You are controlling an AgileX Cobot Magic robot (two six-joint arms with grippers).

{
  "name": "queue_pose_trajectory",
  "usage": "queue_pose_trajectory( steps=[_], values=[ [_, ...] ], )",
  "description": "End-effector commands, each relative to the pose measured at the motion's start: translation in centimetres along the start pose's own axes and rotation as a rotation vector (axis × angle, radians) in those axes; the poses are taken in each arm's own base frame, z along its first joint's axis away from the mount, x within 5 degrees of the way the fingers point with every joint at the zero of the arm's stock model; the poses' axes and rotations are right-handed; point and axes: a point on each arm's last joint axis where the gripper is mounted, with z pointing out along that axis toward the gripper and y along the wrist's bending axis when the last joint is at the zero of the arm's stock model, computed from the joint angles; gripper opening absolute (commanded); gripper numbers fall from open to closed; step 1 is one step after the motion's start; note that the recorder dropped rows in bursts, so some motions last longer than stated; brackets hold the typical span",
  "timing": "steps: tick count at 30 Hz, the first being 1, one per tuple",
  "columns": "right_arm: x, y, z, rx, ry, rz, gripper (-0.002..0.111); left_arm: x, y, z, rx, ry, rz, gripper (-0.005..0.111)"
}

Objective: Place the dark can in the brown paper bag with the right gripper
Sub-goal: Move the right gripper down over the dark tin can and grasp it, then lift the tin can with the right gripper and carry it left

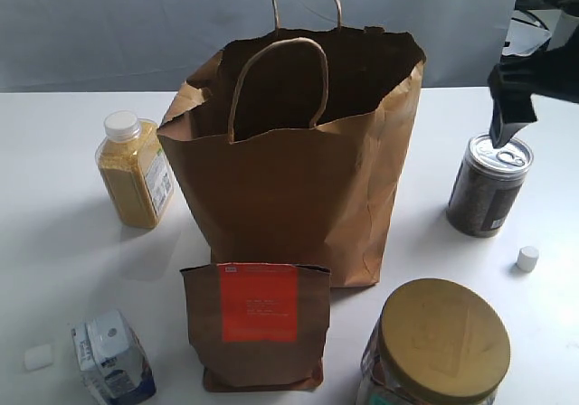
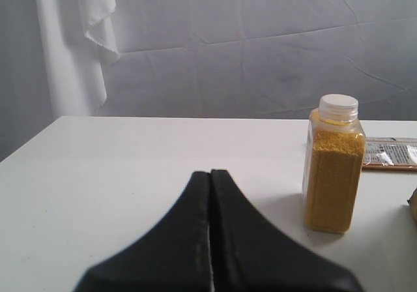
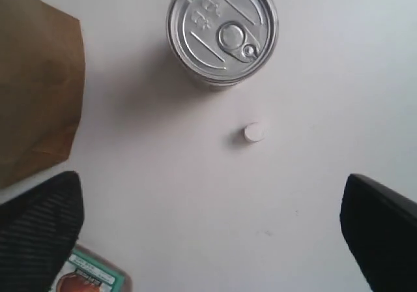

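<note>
You won't find a word here that you can actually read. The orange label (image 1: 259, 302) on the small brown pouch (image 1: 256, 364) carries pale lines of print, too blurred to make out. The dark can (image 1: 479, 193) has a light panel (image 1: 500, 217) of tiny text and stamped marks on its silver top (image 3: 221, 30), none legible. The side label (image 1: 161, 181) on the yellow-filled bottle (image 1: 127, 183) and the carton (image 1: 110, 362) read no better.

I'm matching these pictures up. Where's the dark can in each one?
Exterior view: dark can far right, beside the paper bag.
Left wrist view: not in it.
Right wrist view: can seen from above, silver top showing.
Shared landmark: the little white cap by the can.
</note>
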Motion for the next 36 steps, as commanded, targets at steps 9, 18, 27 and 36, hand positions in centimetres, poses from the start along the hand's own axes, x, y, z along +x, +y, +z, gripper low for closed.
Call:
queue_pose_trajectory(
  steps=[9,18,27,36],
  values=[
    [-4.0,-0.3,8.0,0.064,-0.038,-0.074,0.100,0.0,0.0,0.0,0.005,-0.012,0.001,0.000],
    [-5.0,-0.2,12.5,0.086,-0.024,-0.110,0.100,0.0,0.0,0.0,0.005,-0.012,0.001,0.000],
    [-4.9,-0.1,13.2,0.088,0.000,-0.099,0.049,0.0,0.0,0.0,0.005,-0.012,0.001,0.000],
    [-4.9,-0.2,9.8,0.076,-0.080,-0.094,0.000,0.0,0.0,0.0,0.005,-0.012,0.001,0.000]
  ],
)
